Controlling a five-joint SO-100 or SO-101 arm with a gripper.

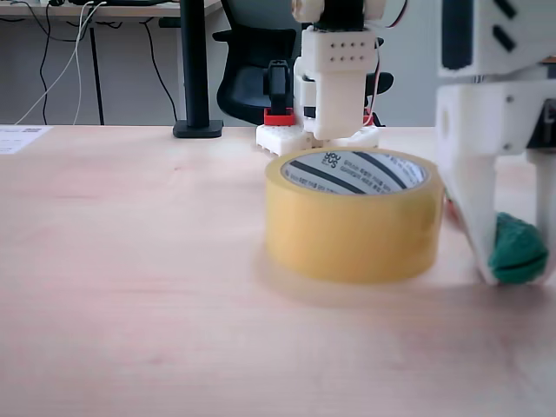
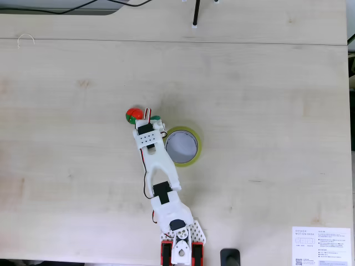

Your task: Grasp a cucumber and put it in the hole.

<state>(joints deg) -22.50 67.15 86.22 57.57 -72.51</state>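
Note:
The dark green cucumber (image 1: 514, 245) sits low at the table surface, to the right of the yellowish tape roll (image 1: 352, 228) in a fixed view. My white gripper (image 1: 519, 266) stands upright over it, one finger on each side, shut on the cucumber. The hole (image 1: 358, 171) of the roll faces up, showing its white core with black stripes. From above, the gripper (image 2: 151, 118) is just left of the roll (image 2: 191, 134), with a bit of the cucumber (image 2: 156, 118) peeking out beside it. The hole (image 2: 181, 146) is open and unobstructed.
A small red and orange toy burger (image 2: 132, 115) lies just left of the gripper. The arm base (image 2: 178, 246) sits at the table's near edge. A printed sheet (image 2: 321, 245) lies at the lower right corner. A black stand (image 1: 196, 129) and an office chair are behind the table.

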